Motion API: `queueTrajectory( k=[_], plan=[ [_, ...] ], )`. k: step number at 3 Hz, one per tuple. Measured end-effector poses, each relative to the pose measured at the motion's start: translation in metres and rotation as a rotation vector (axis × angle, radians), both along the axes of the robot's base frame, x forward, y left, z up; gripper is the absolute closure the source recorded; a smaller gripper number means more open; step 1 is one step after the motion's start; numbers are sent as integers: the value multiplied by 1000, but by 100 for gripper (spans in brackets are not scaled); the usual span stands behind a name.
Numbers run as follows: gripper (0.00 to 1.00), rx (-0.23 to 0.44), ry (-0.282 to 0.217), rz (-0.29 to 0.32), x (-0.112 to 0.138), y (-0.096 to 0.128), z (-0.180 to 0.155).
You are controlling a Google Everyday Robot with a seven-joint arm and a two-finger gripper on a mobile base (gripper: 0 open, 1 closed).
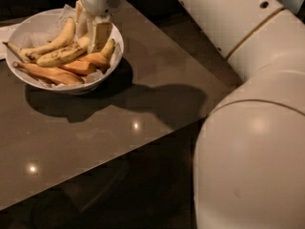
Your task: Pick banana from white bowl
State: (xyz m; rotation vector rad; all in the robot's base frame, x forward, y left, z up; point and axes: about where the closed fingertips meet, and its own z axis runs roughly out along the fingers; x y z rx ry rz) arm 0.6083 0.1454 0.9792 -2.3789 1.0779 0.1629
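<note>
**Dark table, spare fruit**

Glossy grey-brown table (95,142), two light glints (136,125) near its front edge. Two yellow bananas (71,68) at the table's far-left corner; white paper (4,32) at its left edge. The gripper (93,37) hangs over that same corner.
</note>
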Motion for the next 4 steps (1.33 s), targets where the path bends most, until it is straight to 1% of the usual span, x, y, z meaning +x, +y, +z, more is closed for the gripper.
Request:
queueTrajectory(
  k=[1,2,3,4],
  plan=[
    [100,3,-4,-2,0,0,1],
    [100,41,-18,4,-3,2,13],
    [100,77,-26,-24,-12,-6,21],
    [100,87,-25,-111,-21,-33,18]
  ],
)
